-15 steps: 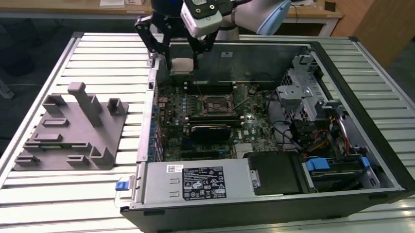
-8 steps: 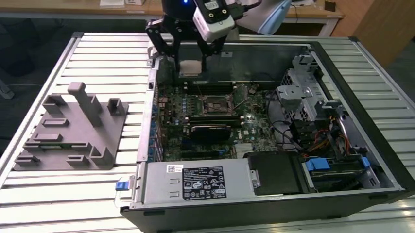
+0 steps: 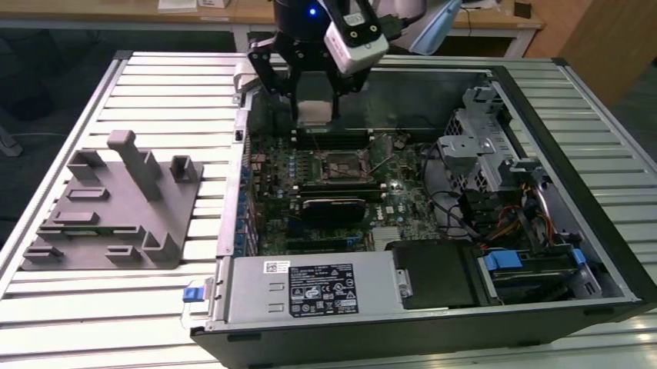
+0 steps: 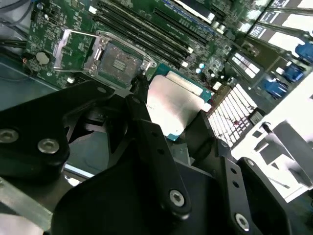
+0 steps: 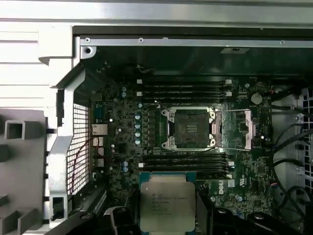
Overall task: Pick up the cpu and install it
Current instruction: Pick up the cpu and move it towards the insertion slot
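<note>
Now | gripper (image 4: pixel 173 111) pinches cpu (image 5: pixel 167 201) | first wrist view: socket (image 5: pixel 190 128) open | exterior view: grey fixture (image 3: pixel 113 204)

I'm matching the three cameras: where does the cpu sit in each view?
Exterior view: cpu clamped in the claw, upper middle, above the socket.
Second wrist view: cpu in the claw, beside the socket.
First wrist view: cpu in the foreground, near the socket.
Shared landmark: the open socket.

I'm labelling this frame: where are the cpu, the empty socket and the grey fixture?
cpu (image 5: pixel 167 203), first wrist view, middle of its silvery metal top.
socket (image 5: pixel 190 128), first wrist view, centre of its open bed.
grey fixture (image 3: pixel 134 165), exterior view, its tall upright post.
</note>
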`<state>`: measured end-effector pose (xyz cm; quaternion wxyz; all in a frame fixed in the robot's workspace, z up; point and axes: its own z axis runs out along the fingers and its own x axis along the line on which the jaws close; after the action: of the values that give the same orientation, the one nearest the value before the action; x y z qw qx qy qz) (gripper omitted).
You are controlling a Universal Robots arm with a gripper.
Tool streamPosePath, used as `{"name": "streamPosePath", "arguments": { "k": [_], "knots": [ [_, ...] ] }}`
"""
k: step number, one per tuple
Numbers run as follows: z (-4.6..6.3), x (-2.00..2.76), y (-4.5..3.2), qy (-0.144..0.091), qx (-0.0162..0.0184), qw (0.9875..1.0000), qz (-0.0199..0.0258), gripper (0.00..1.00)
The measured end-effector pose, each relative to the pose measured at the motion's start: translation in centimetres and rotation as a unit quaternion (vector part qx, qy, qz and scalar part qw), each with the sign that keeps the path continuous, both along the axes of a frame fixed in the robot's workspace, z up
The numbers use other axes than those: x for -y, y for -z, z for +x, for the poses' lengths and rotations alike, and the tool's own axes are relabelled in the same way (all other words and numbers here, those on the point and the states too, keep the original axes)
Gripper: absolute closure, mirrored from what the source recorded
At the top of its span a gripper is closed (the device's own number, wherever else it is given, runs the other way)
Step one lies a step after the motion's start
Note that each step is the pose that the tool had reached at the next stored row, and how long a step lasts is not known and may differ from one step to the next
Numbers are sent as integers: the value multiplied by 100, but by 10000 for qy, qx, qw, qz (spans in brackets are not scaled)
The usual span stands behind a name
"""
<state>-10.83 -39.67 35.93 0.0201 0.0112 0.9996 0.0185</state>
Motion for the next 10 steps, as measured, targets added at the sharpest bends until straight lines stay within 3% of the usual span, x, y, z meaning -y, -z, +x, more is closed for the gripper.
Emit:
{"name": "streamPosePath", "arguments": {
  "k": [10],
  "knots": [
    [161, -4, 135, 0, -1, 10000, -21, 46]
  ]
}}
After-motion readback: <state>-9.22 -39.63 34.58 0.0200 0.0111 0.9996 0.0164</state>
